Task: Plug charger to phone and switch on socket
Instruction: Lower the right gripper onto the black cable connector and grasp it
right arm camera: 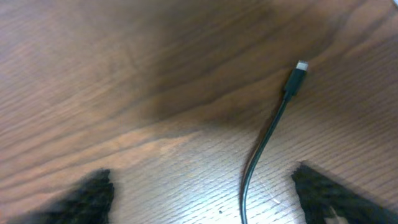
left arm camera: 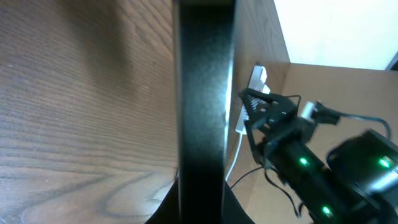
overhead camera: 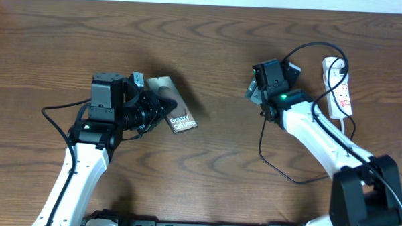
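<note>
The phone (overhead camera: 181, 119), grey-gold with white "Galaxy" lettering, is held off the table at centre left, my left gripper (overhead camera: 157, 110) shut on it. In the left wrist view its dark edge (left arm camera: 202, 93) rises as a vertical band from the jaws. The charger, a thin black cable (overhead camera: 261, 138), lies on the table right of centre. Its small connector (right arm camera: 300, 67) rests on the wood ahead of my right gripper (right arm camera: 202, 177). That gripper is open, low over the table, with the cable (right arm camera: 261, 149) lying loose below its fingers (right arm camera: 93, 193). The white socket (overhead camera: 339, 87) lies at the far right.
The right arm (left arm camera: 298, 155) with green lights shows in the left wrist view, the socket (left arm camera: 258, 78) behind it. Thicker black robot cables (overhead camera: 317, 44) loop near the right arm's wrist and beside the left arm (overhead camera: 53, 111). The table's far edge runs along the top.
</note>
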`<action>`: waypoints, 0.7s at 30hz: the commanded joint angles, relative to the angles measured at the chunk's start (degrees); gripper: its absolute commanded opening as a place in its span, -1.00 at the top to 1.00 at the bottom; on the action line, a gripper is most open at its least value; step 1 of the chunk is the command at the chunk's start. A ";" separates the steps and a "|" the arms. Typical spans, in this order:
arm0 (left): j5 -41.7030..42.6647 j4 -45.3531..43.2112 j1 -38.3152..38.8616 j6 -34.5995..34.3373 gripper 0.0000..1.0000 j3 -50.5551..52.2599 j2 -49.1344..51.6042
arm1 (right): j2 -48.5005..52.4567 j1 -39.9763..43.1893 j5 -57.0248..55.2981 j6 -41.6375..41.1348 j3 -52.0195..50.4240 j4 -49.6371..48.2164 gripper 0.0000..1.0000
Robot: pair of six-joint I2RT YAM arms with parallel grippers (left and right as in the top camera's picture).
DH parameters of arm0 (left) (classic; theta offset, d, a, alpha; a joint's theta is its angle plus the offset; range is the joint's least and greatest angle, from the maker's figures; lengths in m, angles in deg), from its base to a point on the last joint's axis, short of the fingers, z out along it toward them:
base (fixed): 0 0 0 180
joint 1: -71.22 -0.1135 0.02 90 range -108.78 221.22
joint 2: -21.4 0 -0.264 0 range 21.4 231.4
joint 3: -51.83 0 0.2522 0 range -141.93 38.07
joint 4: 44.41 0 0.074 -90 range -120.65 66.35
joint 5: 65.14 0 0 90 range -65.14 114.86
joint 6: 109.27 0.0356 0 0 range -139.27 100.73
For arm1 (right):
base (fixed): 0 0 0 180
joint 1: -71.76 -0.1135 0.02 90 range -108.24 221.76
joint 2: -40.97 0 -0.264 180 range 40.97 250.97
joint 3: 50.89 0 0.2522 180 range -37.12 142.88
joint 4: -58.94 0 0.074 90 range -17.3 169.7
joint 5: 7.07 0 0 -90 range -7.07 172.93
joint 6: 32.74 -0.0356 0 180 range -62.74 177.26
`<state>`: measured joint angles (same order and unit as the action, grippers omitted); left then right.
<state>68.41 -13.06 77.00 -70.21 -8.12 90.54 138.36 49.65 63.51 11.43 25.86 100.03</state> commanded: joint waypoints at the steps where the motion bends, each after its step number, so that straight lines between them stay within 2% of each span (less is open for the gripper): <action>1: 2.54 -0.48 -0.20 0.96 0.85 -0.52 -0.28 | 3.56 -0.04 0.20 -2.60 0.98 0.11 -0.22; 3: 2.51 -0.48 -0.20 0.94 0.85 -0.52 -0.28 | 5.84 0.17 -1.29 -7.89 0.98 0.15 -0.25; 5: 2.51 -0.48 -0.20 0.92 0.85 -0.52 -0.28 | 8.02 0.46 -3.37 -12.46 0.98 0.22 -0.43; 9: 2.51 -0.46 -0.20 0.94 0.85 -0.52 -0.28 | 11.50 1.25 -7.32 -17.77 0.98 0.26 -0.41; 14: 2.45 -0.48 -0.20 0.94 0.85 -0.52 -0.28 | 12.41 2.47 -8.57 -19.02 0.98 0.42 -0.33; 21: 2.08 -0.48 -0.20 0.98 0.85 -0.52 -0.28 | 12.41 6.82 -10.12 -24.02 0.98 -0.57 -0.33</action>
<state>68.72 -13.06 77.00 -70.21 -8.12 90.54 150.90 53.85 56.30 -8.96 25.90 100.36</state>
